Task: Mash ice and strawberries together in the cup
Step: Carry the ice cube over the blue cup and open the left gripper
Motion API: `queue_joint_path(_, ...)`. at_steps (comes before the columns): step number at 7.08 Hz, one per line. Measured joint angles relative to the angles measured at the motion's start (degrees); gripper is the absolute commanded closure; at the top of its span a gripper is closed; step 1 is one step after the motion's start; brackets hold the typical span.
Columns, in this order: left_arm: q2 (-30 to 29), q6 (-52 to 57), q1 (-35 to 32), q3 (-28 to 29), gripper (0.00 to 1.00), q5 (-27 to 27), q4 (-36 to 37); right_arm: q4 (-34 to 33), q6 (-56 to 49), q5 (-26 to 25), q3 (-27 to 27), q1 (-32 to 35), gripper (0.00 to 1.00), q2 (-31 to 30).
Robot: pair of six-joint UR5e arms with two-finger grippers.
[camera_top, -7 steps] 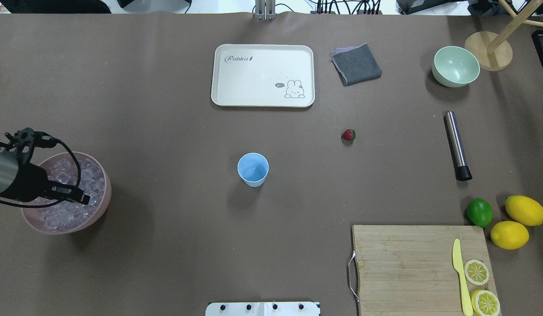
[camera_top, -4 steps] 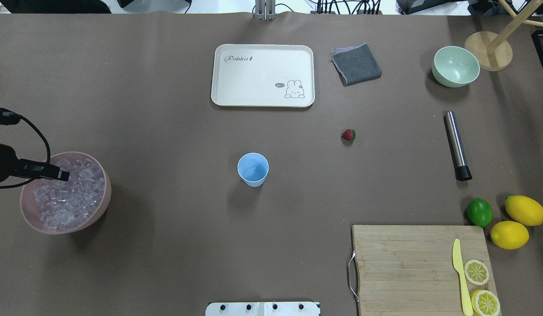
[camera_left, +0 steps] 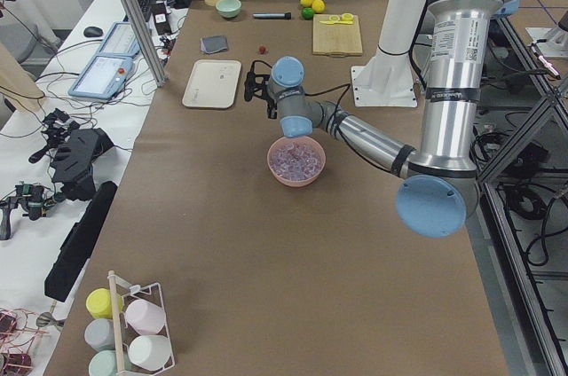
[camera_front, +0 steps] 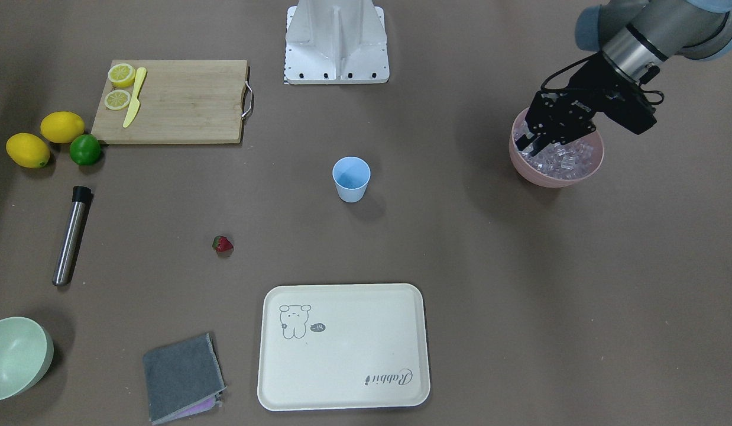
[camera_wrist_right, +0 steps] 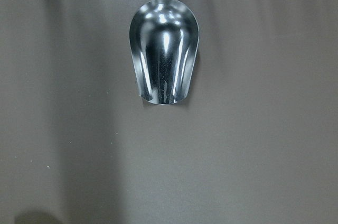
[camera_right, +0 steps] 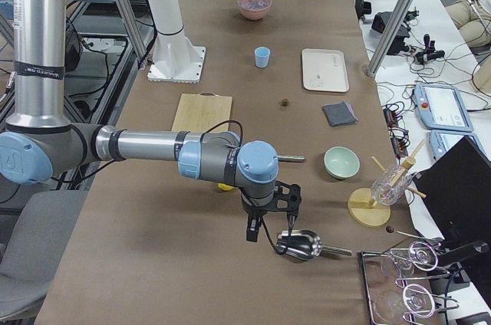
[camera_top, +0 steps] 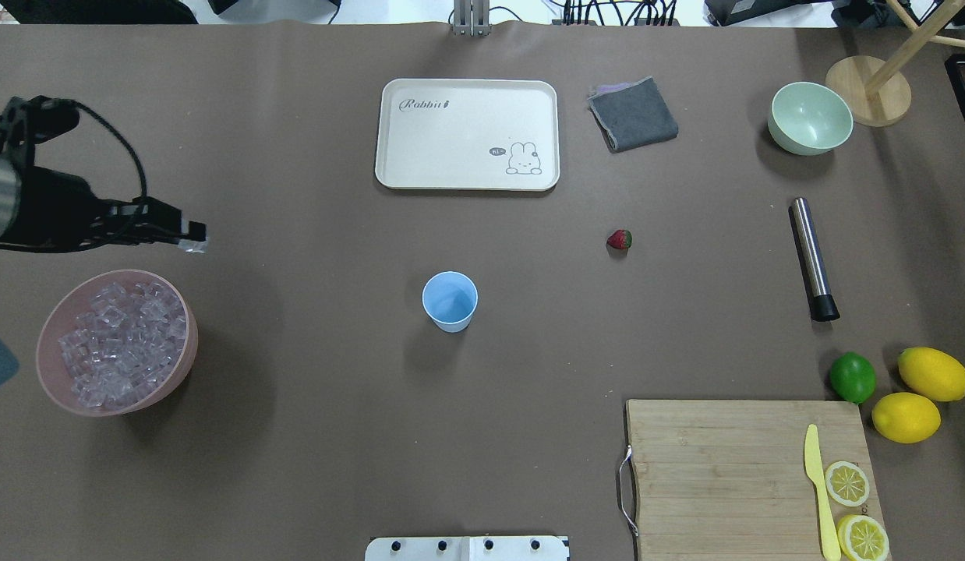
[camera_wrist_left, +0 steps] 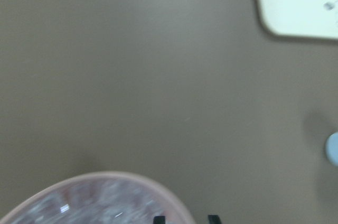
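The light blue cup (camera_top: 450,300) stands empty mid-table and also shows in the front view (camera_front: 351,177). The strawberry (camera_top: 620,239) lies on the table to its right. The ice (camera_top: 120,343) fills the pink bowl (camera_top: 188,358) at the left. My left gripper (camera_top: 192,238) hangs above the table beside the bowl's far rim, shut on a small clear ice cube. In the front view it (camera_front: 527,142) overlaps the bowl's edge. My right gripper (camera_right: 268,227) shows only in the exterior right view, above a metal scoop (camera_right: 301,244). It is open.
A cream tray (camera_top: 467,134), a grey cloth (camera_top: 633,114) and a pale green bowl (camera_top: 810,117) lie at the far side. A steel muddler (camera_top: 813,259), a lime (camera_top: 852,376), two lemons (camera_top: 932,373) and a cutting board (camera_top: 708,467) are on the right.
My left gripper was down in the ice bowl, drew back to the left, and is now raised past the bowl's far rim with a pale cube at its tips.
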Motion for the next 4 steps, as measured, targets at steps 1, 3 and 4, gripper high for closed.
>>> queue_joint_path(1,-4.8,-2.7,2.8,0.8,1.0,2.4,0.6,0.0,0.0,0.0,0.0,0.0,0.0,0.0)
queue_joint_path(3,-15.0,-4.0,11.9,2.9,1.0,13.3,6.8,0.0,0.0,0.1,-0.1,0.0,0.0,-0.2)
queue_joint_path(4,-19.3,-4.0,16.4,4.4,1.0,19.5,9.7,0.0,0.0,0.1,-0.2,0.0,0.0,-0.2)
